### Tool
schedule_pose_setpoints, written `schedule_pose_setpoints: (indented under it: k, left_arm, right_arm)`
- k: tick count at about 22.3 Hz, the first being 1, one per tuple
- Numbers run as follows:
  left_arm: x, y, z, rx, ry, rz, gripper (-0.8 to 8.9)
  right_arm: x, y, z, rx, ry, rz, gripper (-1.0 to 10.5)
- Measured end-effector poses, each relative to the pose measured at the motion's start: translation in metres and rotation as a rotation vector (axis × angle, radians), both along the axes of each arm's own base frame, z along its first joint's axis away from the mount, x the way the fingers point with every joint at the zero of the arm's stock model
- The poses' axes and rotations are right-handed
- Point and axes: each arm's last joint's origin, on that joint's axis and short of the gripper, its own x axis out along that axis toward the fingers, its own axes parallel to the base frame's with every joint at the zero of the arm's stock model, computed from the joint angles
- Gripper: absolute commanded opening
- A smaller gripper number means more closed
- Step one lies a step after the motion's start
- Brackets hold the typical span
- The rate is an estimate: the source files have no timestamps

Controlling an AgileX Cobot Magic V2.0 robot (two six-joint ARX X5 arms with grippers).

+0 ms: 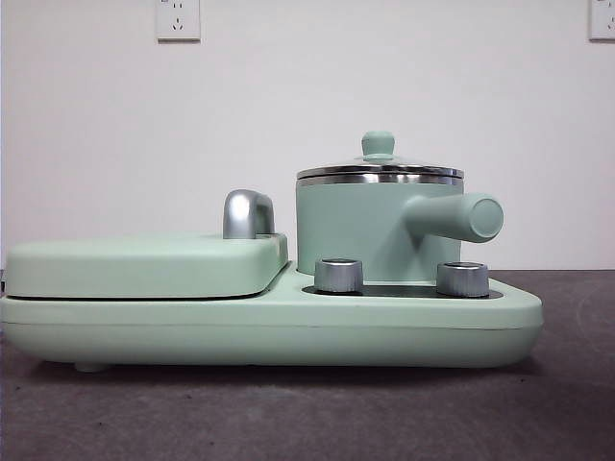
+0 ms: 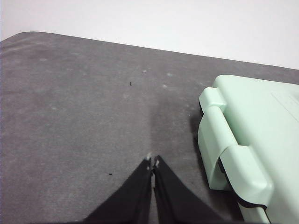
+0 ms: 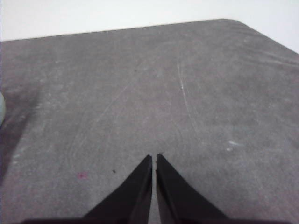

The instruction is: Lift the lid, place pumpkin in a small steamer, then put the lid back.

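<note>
The left claw [image 2: 153,162] hangs over bare grey counter [image 2: 74,121], its two black jaws pressed together at the tips and grasping nothing. Just to its side sits the rounded corner of the mint-green cooker base [image 2: 243,154], close but not touched. The right claw [image 3: 154,157] is likewise clenched and empty, above an open stretch of scuffed counter with only a sliver of pale green at the picture's edge. Neither arm shows in the front view.

Out on the counter, the base carries a flat griddle cover [image 1: 144,264] with a chrome handle [image 1: 247,213] on its left half, and the small steamer [image 1: 370,230] on its right half, behind two chrome dials [image 1: 338,275]. The steamer's stub handle [image 1: 459,217] juts toward the right and near side. The lid [image 1: 380,171] is seated on the steamer's rim, level and closed.

The pumpkin appears in none of the views; it may lie out of frame.

The lid looks stiff, fairly light and breakable, its glass and chrome rim likely slippery. The small mint-green knob [image 1: 378,144] at its centre is the sensible hold: it is narrow enough for the jaws and raised clear of the glass. Either claw would have to open first, then close across the knob and lift straight up so the rim clears the pot without tipping.
</note>
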Motion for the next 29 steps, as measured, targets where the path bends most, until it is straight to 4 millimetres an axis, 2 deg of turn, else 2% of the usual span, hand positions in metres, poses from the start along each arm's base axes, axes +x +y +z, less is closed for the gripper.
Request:
schedule_pose_setpoints:
  k: [3,8,12,19,29]
  left_arm:
    - [0.0000,0.0000,0.0000,0.000,0.000,0.000,0.10]
    - [0.0000,0.0000,0.0000,0.000,0.000,0.000,0.10]
    - [0.0000,0.0000,0.0000,0.000,0.000,0.000,0.10]
    - [0.0000,0.0000,0.0000,0.000,0.000,0.000,0.10]
    - [0.0000,0.0000,0.0000,0.000,0.000,0.000,0.10]
  right_arm:
    - [0.0003,-0.0002,0.0004,-0.001,-0.008,-0.006,0.1]
    - [0.0044,-0.0001,0.0016,-0.003,-0.116,0.001,0.1]
    - [0.0047,0.0005,0.0016,-0.011,-0.118,0.024,0.1]
    - [0.0043,0.0042,-0.0035,-0.066,-0.060,0.165,0.1]
    - [0.0042,0.0047,-0.0037,-0.083,-0.056,0.184,0.1]
